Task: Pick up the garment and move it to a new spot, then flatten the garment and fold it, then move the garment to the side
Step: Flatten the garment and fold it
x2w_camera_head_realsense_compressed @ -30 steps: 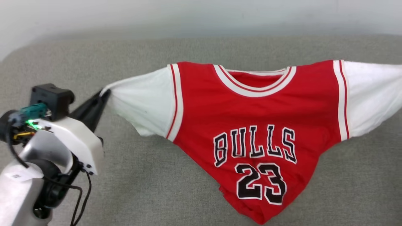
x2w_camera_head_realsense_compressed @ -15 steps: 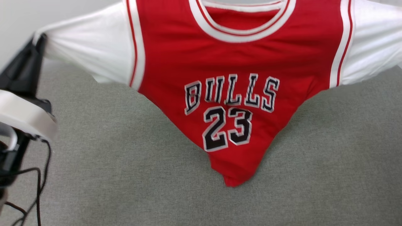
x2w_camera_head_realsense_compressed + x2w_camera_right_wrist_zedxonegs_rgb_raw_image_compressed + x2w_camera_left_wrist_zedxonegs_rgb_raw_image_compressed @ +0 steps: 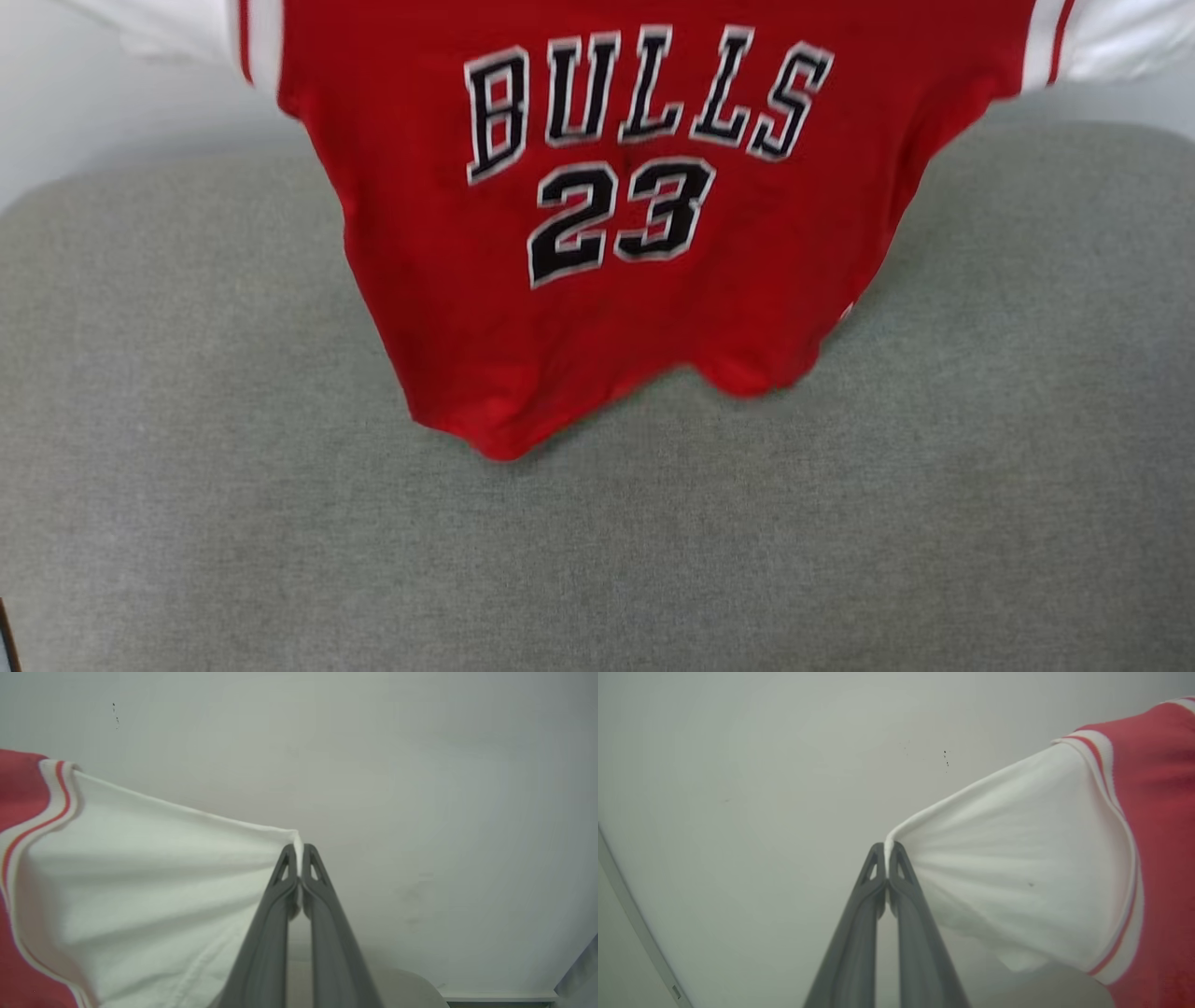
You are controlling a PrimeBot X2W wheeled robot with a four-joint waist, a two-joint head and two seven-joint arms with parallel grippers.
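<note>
The garment (image 3: pixel 597 280) hangs in the air with its front toward me. In the head view it reaches from 12 o'clock down to the centre, with the BULLS lettering and the 23 upright. A white sleeve runs off the picture at 11 o'clock and the other at 1 o'clock. The hem sags unevenly, lowest at about 7 o'clock of the red body. I cannot tell whether that low corner brushes the grey cloth-covered desk (image 3: pixel 187 523) or hangs just above it. A pale wall (image 3: pixel 84 103) stands behind.

In the left wrist view, my left end effector (image 3: pixel 888 851) is clamped on the very edge of the cuff. The sleeve fans away from the fingertips toward 3 o'clock. My right end effector (image 3: pixel 299 851) is likewise closed on the other cuff, and that sleeve spreads toward 9 o'clock. The cloth is taut between the two grips.

I judge this to be the first step: the shirt is lifted and is being carried to a new spot. The next move calls for keeping both arms well apart so the shirt stays spread. I would then lower it hem first and draw it back so it lands flat. Both pinches hold only a thin edge of cloth, so a jerk could pull a cuff free.
</note>
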